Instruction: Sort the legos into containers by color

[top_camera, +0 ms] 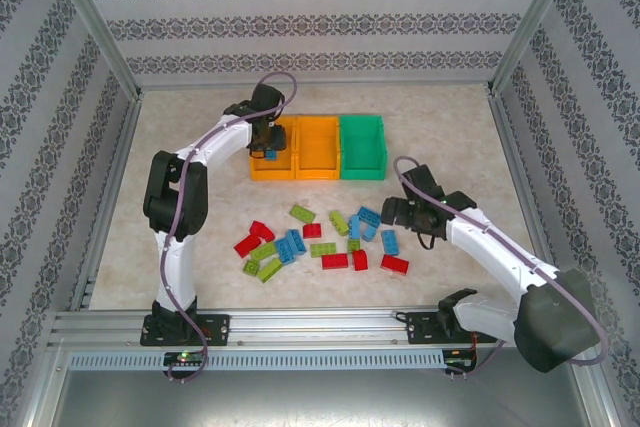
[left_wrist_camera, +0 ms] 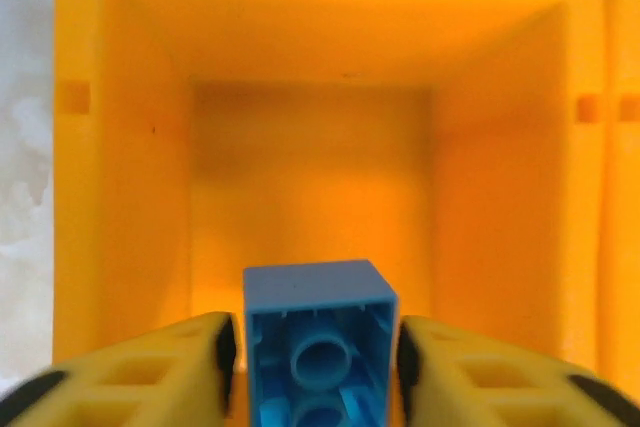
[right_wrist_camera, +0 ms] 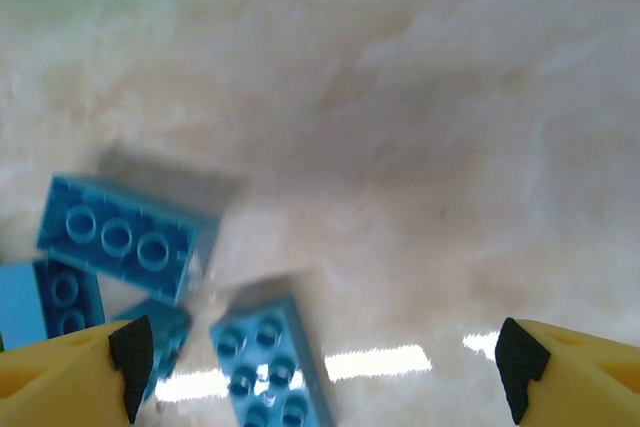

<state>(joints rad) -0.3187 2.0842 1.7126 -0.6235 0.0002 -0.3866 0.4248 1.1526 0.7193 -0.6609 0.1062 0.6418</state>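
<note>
Drop step: the left gripper (left_wrist_camera: 318,352) hangs over the left orange bin (left_wrist_camera: 130,167) with a blue brick (left_wrist_camera: 318,297) between its pads; gripped or just freed, I cannot tell. Next it must let go and lift clear of the rim. The right gripper (right_wrist_camera: 325,377), jaws wide and empty, hovers above loose blue bricks (right_wrist_camera: 125,237), with red and green bricks (top_camera: 335,260) crowding close.

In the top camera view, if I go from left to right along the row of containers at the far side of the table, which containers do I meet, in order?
left orange bin → middle orange bin → green bin
</note>
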